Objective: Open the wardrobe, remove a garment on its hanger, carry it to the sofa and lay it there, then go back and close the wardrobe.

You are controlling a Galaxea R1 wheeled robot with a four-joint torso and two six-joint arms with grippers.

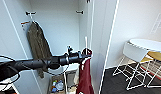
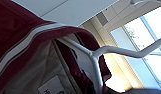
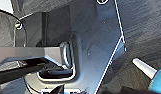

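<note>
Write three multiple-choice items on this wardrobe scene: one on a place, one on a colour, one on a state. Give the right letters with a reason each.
1. Where does the olive-green jacket hang?
A. On the round white table
B. On the left inside the wardrobe
C. On the white chair

2. What colour is the jacket at the left claw?
A. Maroon
B. Yellow
C. Black

3. How does the wardrobe stand?
A. Shut
B. Lying on the floor
C. Open, its inside showing

Answers: 1 B, the green jacket hangs from a hook on the left inner wall. 2 A, dark red cloth hangs below the left arm's end, with the white hanger in its collar. 3 C, the back wall, the hooks and things on the bottom are in plain sight.
</note>
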